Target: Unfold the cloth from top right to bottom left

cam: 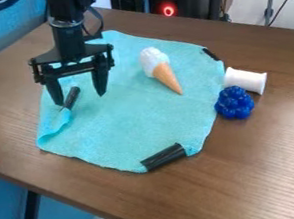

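The turquoise cloth (136, 108) lies mostly flat on the table, with its left edge curled over near the lower left corner. Over its upper left part hangs the black gripper (80, 99), its two fingers apart and pointing down. A small dark piece on the cloth sits between and just below the fingers, beside the curled edge. Nothing is held between the fingertips.
A toy ice cream cone (160, 70) rests on the cloth's upper right part. The white cylinder (245, 80) and a blue bumpy object (234, 103) stand by the right edge. Black pieces lie at the bottom edge (164, 157) and upper right edge. The wooden table (264, 167) extends around.
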